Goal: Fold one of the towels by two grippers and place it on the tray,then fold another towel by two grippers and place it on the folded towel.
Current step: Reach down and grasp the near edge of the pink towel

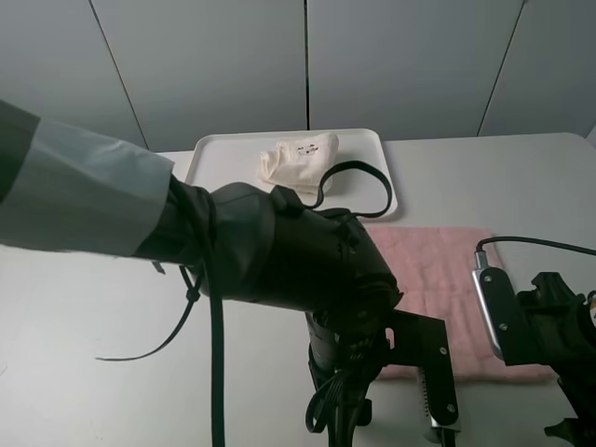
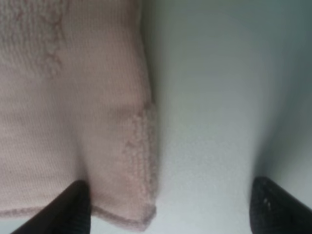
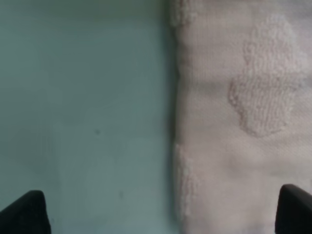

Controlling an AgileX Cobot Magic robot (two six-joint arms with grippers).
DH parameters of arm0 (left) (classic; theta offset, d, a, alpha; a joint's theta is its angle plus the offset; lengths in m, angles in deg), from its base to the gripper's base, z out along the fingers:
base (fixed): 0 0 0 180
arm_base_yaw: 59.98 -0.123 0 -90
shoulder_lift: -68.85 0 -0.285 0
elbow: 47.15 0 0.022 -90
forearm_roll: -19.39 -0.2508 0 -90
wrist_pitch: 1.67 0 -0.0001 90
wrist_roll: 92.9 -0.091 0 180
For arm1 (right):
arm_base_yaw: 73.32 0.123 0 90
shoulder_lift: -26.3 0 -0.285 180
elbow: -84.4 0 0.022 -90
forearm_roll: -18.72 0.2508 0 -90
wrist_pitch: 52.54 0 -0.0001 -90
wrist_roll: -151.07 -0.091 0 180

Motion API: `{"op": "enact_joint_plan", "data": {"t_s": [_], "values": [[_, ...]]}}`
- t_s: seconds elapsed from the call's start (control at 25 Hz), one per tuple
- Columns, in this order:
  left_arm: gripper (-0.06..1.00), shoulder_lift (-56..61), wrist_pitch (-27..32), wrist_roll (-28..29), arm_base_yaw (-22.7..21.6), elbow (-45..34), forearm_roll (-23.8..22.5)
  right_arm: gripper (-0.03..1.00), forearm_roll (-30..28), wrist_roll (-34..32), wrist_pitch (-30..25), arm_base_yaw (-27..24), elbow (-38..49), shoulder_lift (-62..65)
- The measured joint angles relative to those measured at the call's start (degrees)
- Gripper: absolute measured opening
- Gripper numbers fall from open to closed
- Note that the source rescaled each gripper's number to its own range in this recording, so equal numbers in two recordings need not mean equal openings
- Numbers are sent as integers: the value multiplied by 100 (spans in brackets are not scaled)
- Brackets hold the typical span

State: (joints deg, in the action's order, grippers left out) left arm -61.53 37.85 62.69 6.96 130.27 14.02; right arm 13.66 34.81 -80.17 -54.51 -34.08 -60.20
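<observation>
The cream towel (image 1: 300, 159) lies as a small folded bundle on the white tray (image 1: 212, 149) at the back of the table. The pink towel (image 1: 438, 270) is spread flat in front of the tray. My left arm (image 1: 298, 251) reaches across to the towel's near left end and my right arm (image 1: 535, 326) is at its near right end. In the left wrist view the left gripper (image 2: 170, 214) is open, straddling a corner of the pink towel (image 2: 73, 97). The right gripper (image 3: 161, 217) is open too, astride the side edge of the pink towel (image 3: 243, 122).
The grey-white table (image 1: 84, 317) extends to the left of the towel and beside the tray. A black cable (image 1: 358, 177) from my left arm loops over the tray's front rim. Grey wall panels stand behind.
</observation>
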Motion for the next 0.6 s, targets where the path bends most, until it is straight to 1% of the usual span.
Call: {"op": "enact_joint_plan", "data": {"t_s": [0.28, 0.44, 0.6], "values": [[86, 0, 4, 22, 0, 0, 0, 100, -13, 10, 72, 0, 0, -348], [86, 0, 28, 46, 0, 0, 0, 100, -13, -12, 236, 0, 0, -360], [86, 0, 52, 46, 0, 0, 0, 100, -13, -12, 252, 0, 0, -360]]}}
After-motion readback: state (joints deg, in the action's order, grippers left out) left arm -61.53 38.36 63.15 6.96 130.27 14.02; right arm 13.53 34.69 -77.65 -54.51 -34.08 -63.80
